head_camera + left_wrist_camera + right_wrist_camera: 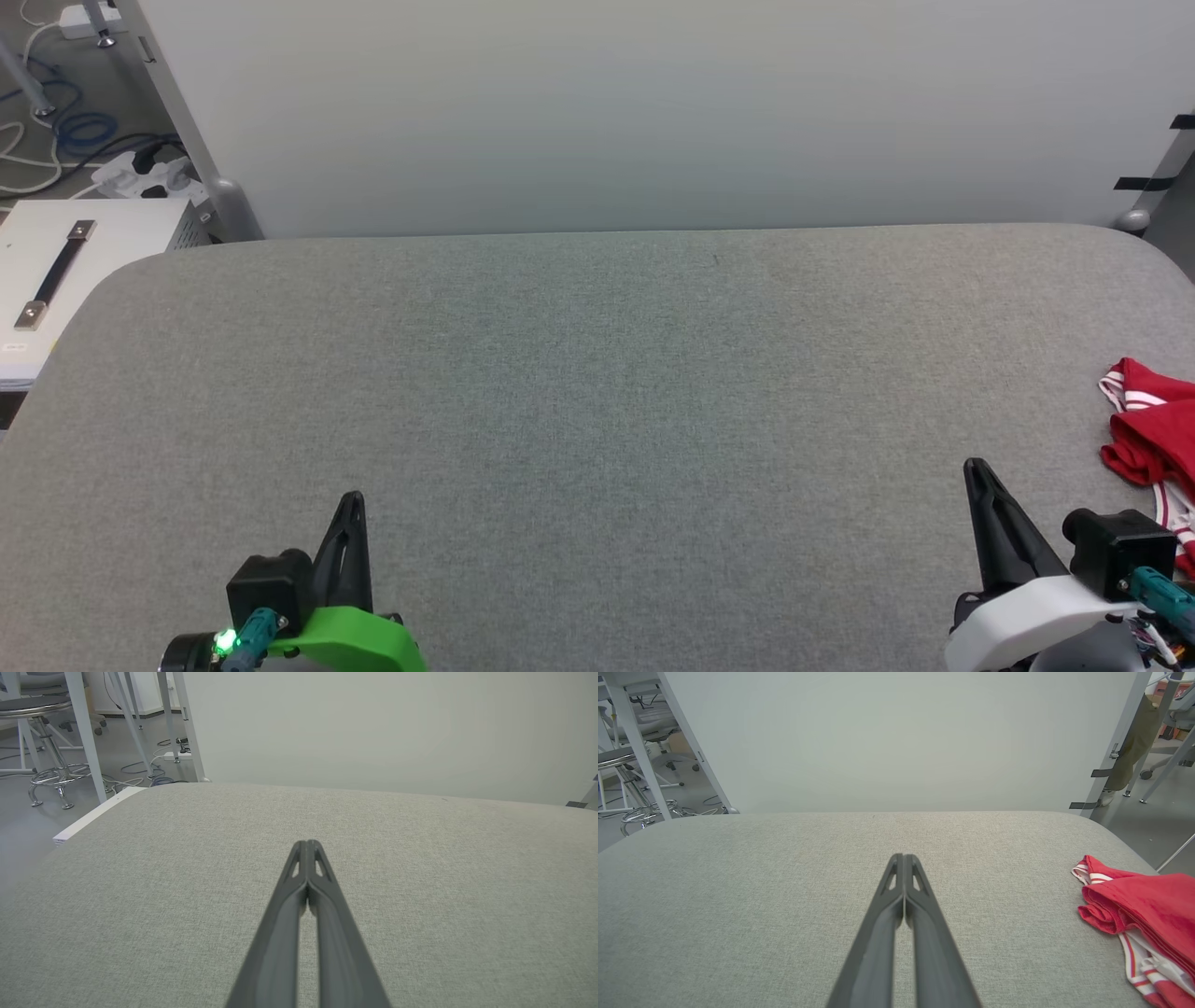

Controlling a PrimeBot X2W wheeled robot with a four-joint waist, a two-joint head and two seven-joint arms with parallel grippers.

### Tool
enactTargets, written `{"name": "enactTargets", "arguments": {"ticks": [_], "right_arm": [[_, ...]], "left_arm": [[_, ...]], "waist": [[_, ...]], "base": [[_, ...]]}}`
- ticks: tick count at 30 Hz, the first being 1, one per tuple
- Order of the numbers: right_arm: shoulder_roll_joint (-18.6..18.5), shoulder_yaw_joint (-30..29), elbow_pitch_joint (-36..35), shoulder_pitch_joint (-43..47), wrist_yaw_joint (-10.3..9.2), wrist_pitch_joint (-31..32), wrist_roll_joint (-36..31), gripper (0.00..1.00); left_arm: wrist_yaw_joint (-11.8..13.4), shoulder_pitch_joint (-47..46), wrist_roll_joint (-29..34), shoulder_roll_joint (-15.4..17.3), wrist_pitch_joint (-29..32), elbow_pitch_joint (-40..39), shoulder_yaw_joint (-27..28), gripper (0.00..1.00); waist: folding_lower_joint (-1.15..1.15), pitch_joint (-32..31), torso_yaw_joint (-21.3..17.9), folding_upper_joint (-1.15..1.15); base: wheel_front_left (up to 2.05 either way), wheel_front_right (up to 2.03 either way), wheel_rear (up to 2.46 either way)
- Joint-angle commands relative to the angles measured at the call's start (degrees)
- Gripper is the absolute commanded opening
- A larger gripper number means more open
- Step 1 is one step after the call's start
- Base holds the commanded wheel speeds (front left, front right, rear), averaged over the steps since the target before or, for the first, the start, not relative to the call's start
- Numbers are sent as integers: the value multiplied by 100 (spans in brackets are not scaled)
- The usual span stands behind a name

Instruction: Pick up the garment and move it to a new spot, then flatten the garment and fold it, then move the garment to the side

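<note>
The garment (1153, 431) is a red jersey with red-and-white stripe trim, lying crumpled at the right edge of the grey padded table (597, 392); the picture edge cuts it off. In the right wrist view the garment (1143, 905) lies to the right of my fingers, apart from them. My right gripper (974, 467) stands shut and empty near the front right, left of the garment; its fingertips (903, 857) press together. My left gripper (353, 499) is shut and empty at the front left, and the left wrist view shows the left gripper (307, 843) over bare table.
A pale wall panel (653, 112) stands along the table's far edge. A white box (65, 271) with a dark handle sits beyond the left corner, with cables and power strips (140, 173) on the floor. Stools and metal legs (51, 765) stand off to the left.
</note>
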Motion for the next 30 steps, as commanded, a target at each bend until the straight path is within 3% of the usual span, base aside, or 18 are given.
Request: {"name": "enactTargets", "arguments": {"ticks": [1,30], "right_arm": [[2,13,37,-88,-1,-29,-50,0],[5,57,264,-278,-2,-82,-224,0]], "left_arm": [[-42,-48,77,-53,18,-37,59,0],[-323,-144,608,-343,327,-186,416,0]], "waist": [[0,2,0,0],[0,62,3,0]], "base": [[0,0,0],[0,0,0]]}}
